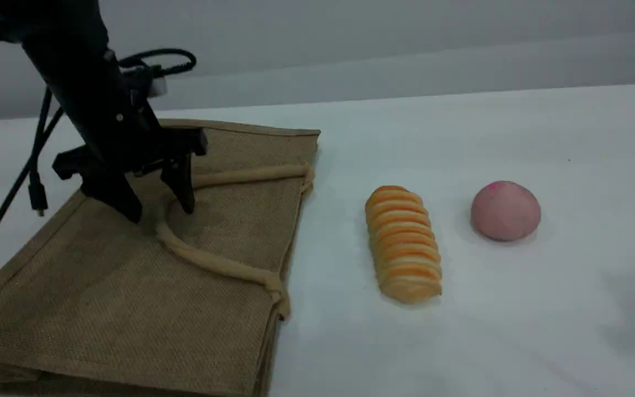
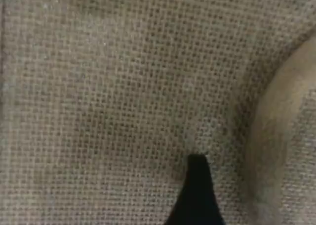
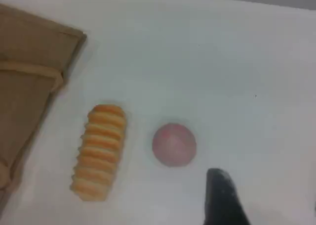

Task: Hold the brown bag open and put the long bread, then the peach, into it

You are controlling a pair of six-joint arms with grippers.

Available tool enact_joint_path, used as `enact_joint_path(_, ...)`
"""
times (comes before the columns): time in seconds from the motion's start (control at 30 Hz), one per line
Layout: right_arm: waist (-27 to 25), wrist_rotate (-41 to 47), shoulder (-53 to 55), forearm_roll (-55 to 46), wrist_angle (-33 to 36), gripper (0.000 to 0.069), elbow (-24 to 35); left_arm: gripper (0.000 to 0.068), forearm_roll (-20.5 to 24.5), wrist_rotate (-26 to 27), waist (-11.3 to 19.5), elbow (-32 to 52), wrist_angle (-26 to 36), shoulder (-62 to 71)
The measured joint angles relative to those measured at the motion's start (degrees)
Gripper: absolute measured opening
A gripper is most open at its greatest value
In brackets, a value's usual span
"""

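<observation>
- The brown bag (image 1: 102, 309) lies flat on the left of the white desk (image 1: 461, 127), its open edge facing right.
- One beige rope handle (image 1: 224, 267) loops across the bag's top face.
- The left end effector (image 1: 161, 212) points down onto the bag with its fingers spread. Both tips sit at the fabric, and the bend of the handle lies between them.
- The long bread (image 1: 404, 242) lies on the desk just right of the bag, lengthwise toward the camera.
- The peach (image 1: 505, 211) sits to the right of the bread, apart from it.
- The right end effector (image 3: 266, 205) hovers above the desk near the peach. Only one dark fingertip (image 3: 223, 198) shows clearly, but it is spread about half open.
</observation>
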Motion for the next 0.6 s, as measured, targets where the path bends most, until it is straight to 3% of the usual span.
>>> enact_joint_path(0.23,0.0,0.0,0.0,0.0,0.0,0.0345,0.0,0.0516,0.0,0.0,0.0,0.0,-0.3,1.3)
enact_joint_path(0.33,0.0,0.0,0.0,0.0,0.0,0.0345,0.0,0.0478,0.0,0.0,0.0,0.0,-0.7,1.3)
enact_joint_path(0.43,0.0,-0.1,0.0,0.0,0.0,0.0345,0.0,0.0389,-0.1,0.0,0.0,0.0,-0.7,1.4)
enact_joint_path(0.6,0.0,0.0,0.0,0.0,0.0,0.0345,0.0,0.0171,-0.2,0.0,0.0,0.0,-0.7,1.4)
